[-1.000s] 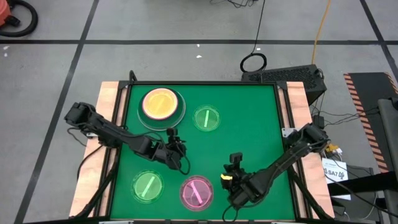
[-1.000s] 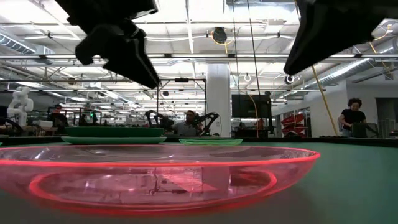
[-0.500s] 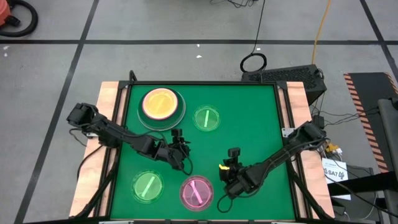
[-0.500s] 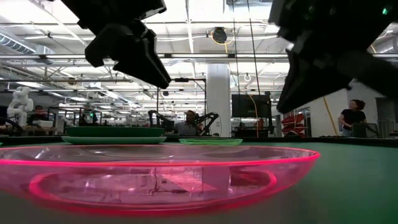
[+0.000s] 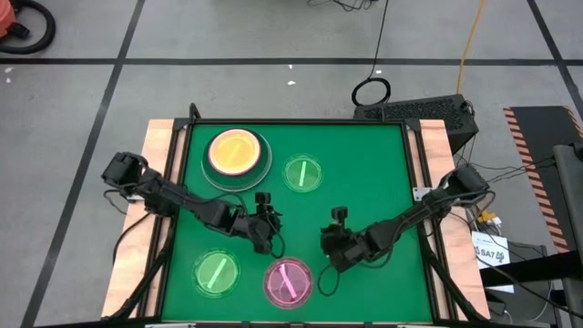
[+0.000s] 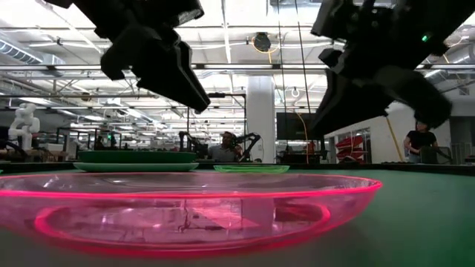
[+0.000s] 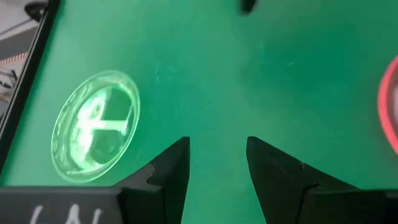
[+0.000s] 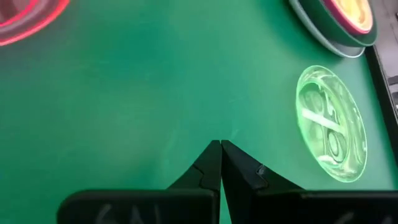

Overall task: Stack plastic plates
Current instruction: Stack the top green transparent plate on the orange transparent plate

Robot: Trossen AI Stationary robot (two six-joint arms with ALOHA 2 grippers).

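Centrally, the stack of plates (image 5: 236, 158) serves as the landmark: an amber see-through disc ringed in pink sits on top of a dark-green plate, with a pale rim showing beneath, at the far left part of the green table (image 5: 373, 164). Just beside the stack, toward the table's middle, lies a small see-through green plate (image 5: 302, 173) with a stripe. Well nearer the front edge than the stack lie a second see-through green plate (image 5: 217, 271) and, beside it, a see-through pink plate (image 5: 288, 281). The left claw (image 5: 265, 217) hovers over bare table between the stack and the pink plate, its fingers (image 7: 176, 163) parted with nothing between them. The right claw (image 5: 334, 233) hangs farther from the stack, past the pink plate's far side, its fingers (image 8: 211, 159) pressed together and holding nothing.
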